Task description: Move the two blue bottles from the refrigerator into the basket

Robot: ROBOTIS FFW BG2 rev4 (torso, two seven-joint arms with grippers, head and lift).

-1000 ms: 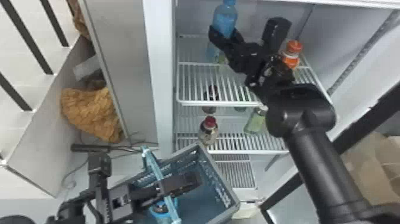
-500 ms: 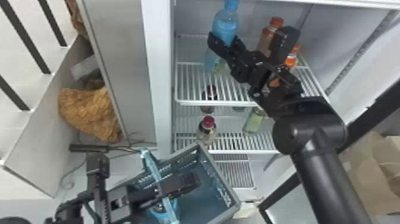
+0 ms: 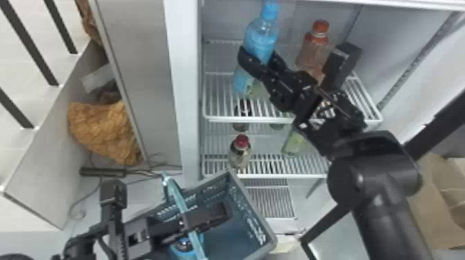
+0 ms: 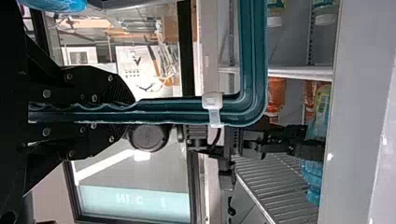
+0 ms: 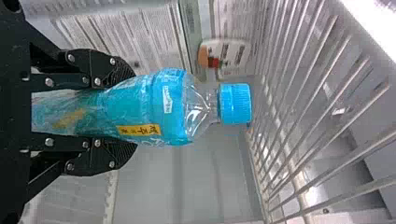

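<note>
1. At the upper shelf: one blue bottle, clasped by the right gripper; drawn out too low, its base could catch the shelf's front edge.
2. Near that arm: two orange bottles; a careless sideways swing could topple them.
3. Inside the basket: second blue bottle; a hasty release could knock the pair together.
4. Across the basket: handle, pinched by the left gripper; slippage would tip the load, and poor aim could strike the handle.
</note>
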